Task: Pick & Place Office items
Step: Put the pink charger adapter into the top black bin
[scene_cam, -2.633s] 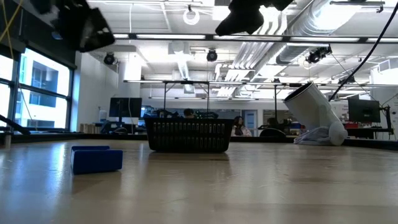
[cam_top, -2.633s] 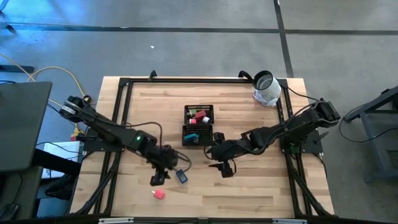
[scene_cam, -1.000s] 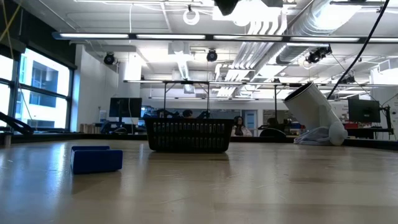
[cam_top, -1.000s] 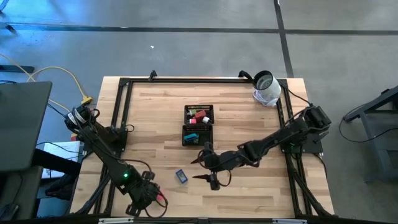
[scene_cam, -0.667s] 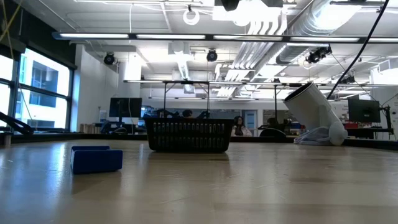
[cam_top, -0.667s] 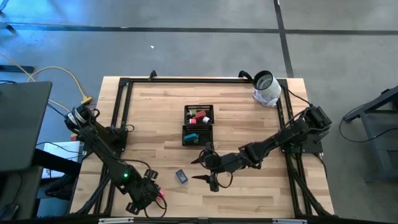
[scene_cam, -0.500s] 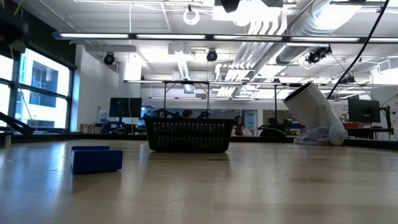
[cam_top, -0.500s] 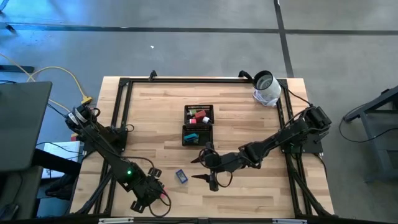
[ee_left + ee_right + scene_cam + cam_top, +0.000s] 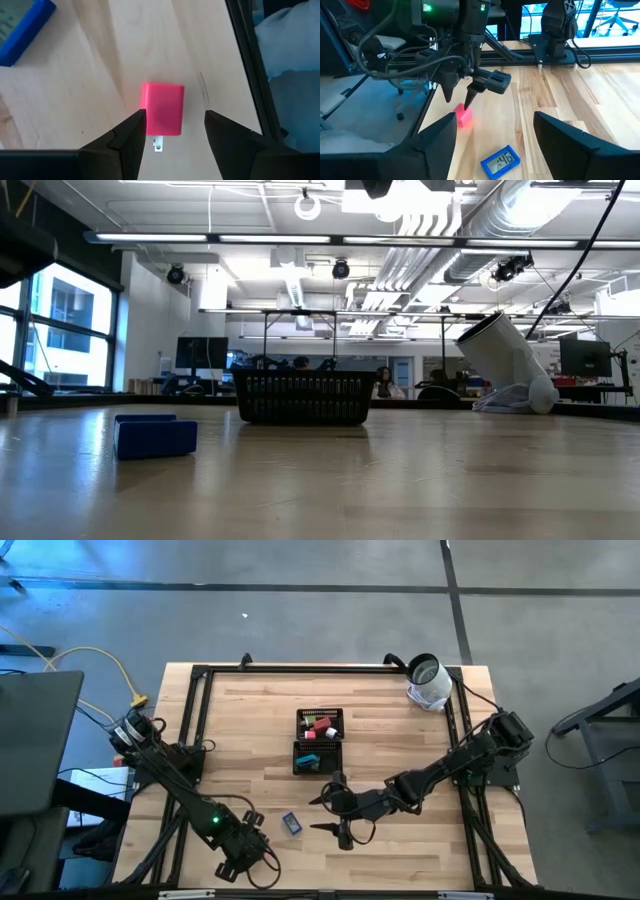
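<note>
So your left gripper [image 9: 172,131] is parked right over the pink block [image 9: 162,109].
Its fingers stand apart either side, gripping nothing; the block lies on the table [image 9: 400,730] near the front edge. Your right gripper [image 9: 342,818] hangs open, empty, beside the blue piece [image 9: 291,823].

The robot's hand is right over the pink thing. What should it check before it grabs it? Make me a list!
1. Left hand open: ok, its two fingers stand apart.
2. Pink block between the fingers: ok, it sits in the gap in the left wrist view.
3. Fingers down at the block: ok, in the right wrist view their tips are at the block.
4. Nothing crowding it: ok, the blue clock lies apart on the table.
5. Right hand out of the way: ok, it is open and hangs past the clock.
6. Room in the tray: cannot tell, pieces already lie in both halves.
</note>
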Robot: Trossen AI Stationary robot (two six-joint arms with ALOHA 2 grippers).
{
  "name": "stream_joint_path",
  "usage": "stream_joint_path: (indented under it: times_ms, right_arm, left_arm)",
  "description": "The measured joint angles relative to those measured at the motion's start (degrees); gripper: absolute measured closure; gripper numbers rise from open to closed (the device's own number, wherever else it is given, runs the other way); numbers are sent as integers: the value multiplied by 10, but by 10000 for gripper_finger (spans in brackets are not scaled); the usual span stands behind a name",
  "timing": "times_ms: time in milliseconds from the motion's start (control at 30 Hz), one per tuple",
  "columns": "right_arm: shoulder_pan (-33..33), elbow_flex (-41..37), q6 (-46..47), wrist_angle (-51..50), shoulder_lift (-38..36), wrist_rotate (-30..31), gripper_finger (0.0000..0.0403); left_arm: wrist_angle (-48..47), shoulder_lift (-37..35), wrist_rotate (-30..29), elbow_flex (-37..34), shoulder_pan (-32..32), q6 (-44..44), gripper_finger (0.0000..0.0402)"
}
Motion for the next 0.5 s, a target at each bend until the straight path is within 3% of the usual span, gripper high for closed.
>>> stream_joint_path:
  times_ms: [500]
  right_arm:
    - [0,0,1,-2,0,0,152]
  left_arm:
    - [16,0,-11,0,5,11,205]
